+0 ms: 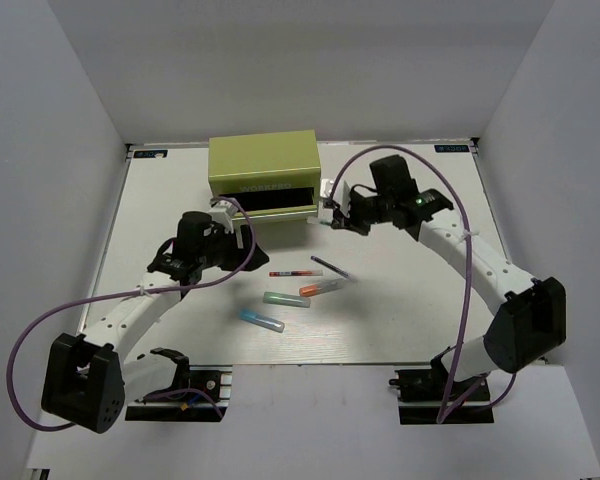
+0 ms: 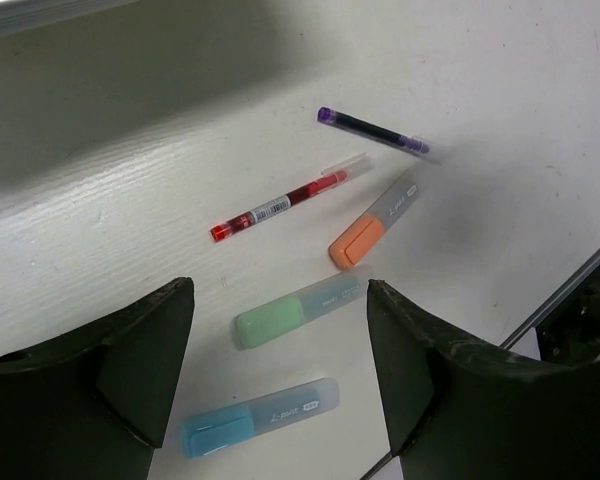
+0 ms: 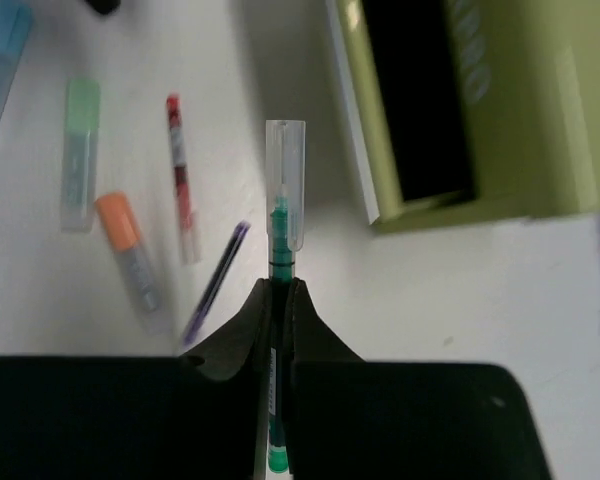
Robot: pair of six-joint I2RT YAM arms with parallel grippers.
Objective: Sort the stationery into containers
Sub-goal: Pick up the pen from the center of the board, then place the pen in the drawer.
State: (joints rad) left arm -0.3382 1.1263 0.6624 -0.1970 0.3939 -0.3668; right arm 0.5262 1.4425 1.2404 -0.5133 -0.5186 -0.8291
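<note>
The right gripper (image 3: 280, 292) is closed on a teal pen (image 3: 280, 225), mid-frame, just beside the open drawer (image 3: 415, 100) of the olive chest (image 3: 550, 110) at upper right. The left gripper (image 2: 280, 340) stands open and holds nothing. Below it a red pen (image 2: 278, 207), purple pen (image 2: 372, 130) and orange marker (image 2: 372, 222), green marker (image 2: 298, 312) and blue marker (image 2: 258, 417) lie loose. I judge the sorting hardly begun.
</note>
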